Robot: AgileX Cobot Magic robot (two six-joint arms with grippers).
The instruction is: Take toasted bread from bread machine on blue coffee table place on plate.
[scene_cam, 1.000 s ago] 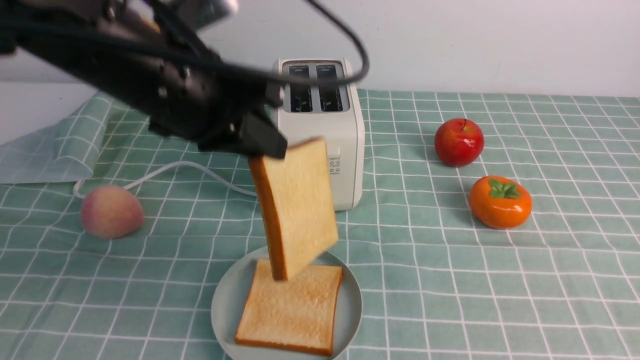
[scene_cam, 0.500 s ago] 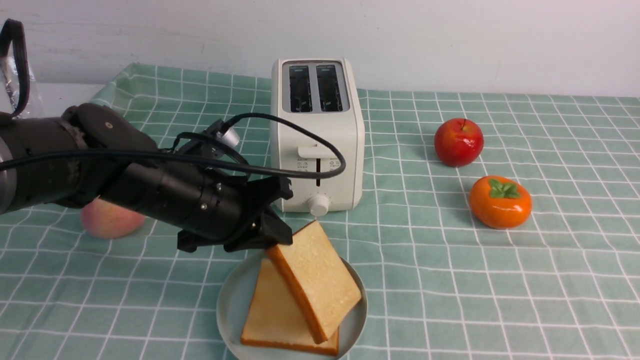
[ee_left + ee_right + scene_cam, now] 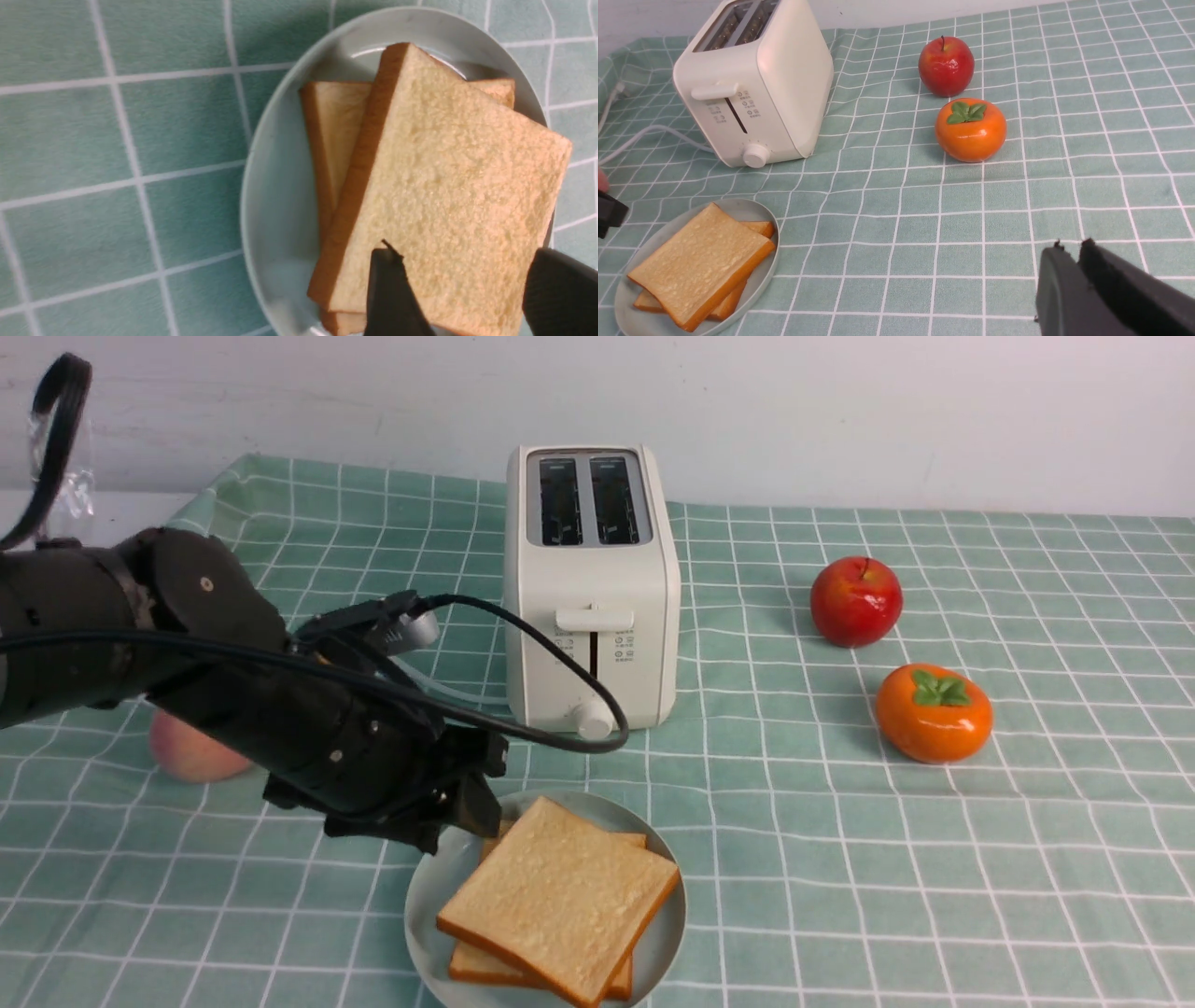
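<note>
By the left edge of the blue coffee table (image 3: pixel 840 877) a peach (image 3: pixel 187 761) sat half hidden behind the left arm. The left gripper (image 3: pixel 471 807) hung low just beside the plate's left rim, and this was where things had changed. A moment before it had been pinching a slice by one corner and tipping it down. Now its jaws stood wide apart with nothing between them, and the slice had dropped flat.

The plate (image 3: pixel 425 915) sat at the near edge, about midway along. It held both pieces of toasted bread. The lower slice (image 3: pixel 329 130) lay flat on the plate and the top slice (image 3: pixel 560 896) lay across it, turned askew so the lower one's corners peeped out. The top slice reached the plate's right rim and seemed to overhang it a little.

Behind the plate, toward the far edge, stood the bread machine (image 3: pixel 593 588). Both its slots (image 3: pixel 588 499) looked dark and empty. With nothing left to fetch, I judged the job as good as done, bar the arm drawing clear.

On the right half of the table were an apple (image 3: pixel 857 601) and, nearer, a persimmon (image 3: pixel 934 712), well apart from the plate. The right gripper (image 3: pixel 1071 245) hovered above the bare cloth near the right corner, its fingers nearly together and gripping nothing.
</note>
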